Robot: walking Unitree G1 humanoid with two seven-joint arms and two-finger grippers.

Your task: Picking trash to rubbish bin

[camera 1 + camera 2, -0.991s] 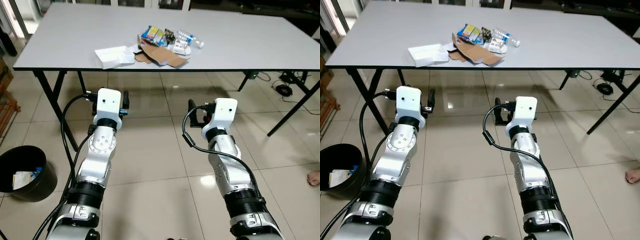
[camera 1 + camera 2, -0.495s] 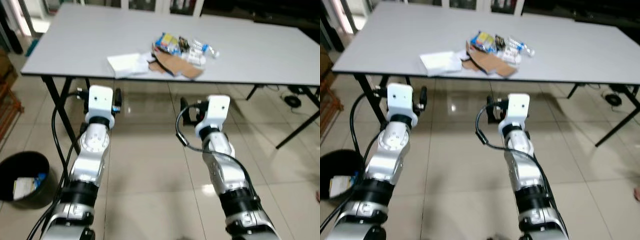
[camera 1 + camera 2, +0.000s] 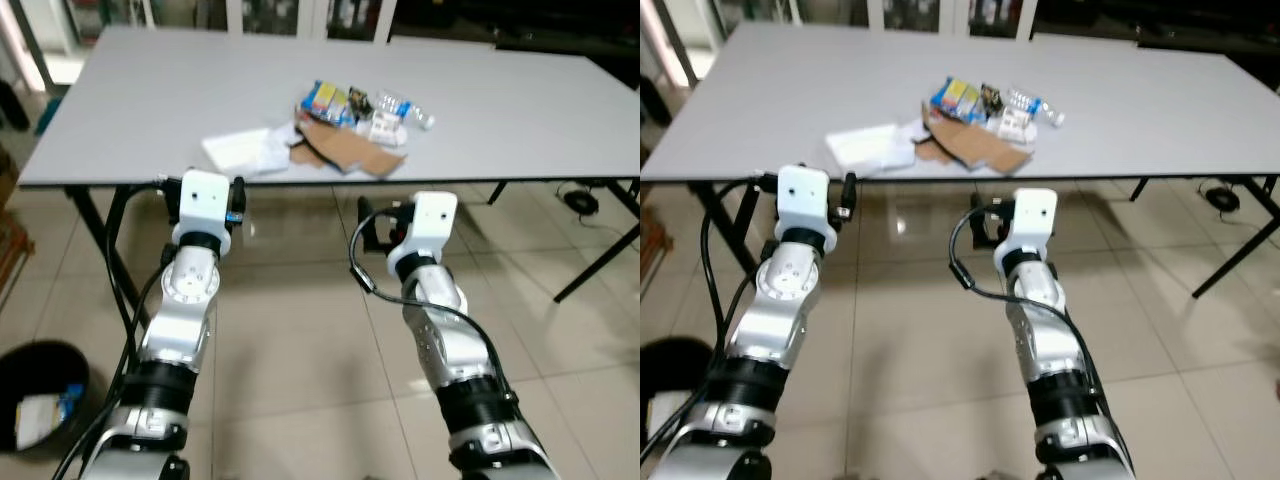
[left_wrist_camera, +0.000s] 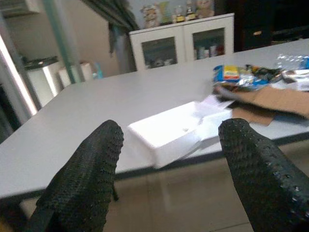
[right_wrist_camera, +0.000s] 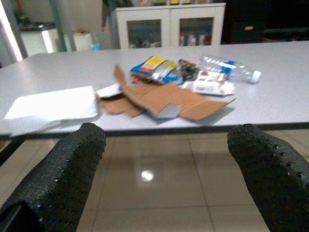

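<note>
Your left gripper [image 4: 169,169] and right gripper [image 5: 166,166] hang just before the near edge of the long grey tabletop [image 3: 150,110], fingers spread wide, holding nothing. On the tabletop lie a white foam tray [image 3: 243,151], a torn brown cardboard piece [image 3: 350,152], a blue-and-yellow snack packet [image 3: 326,98] and a crumpled clear plastic bottle [image 3: 405,108], clustered together. The round black rubbish bin [image 3: 40,395] stands on the tiled floor [image 3: 300,350] to your left.
</note>
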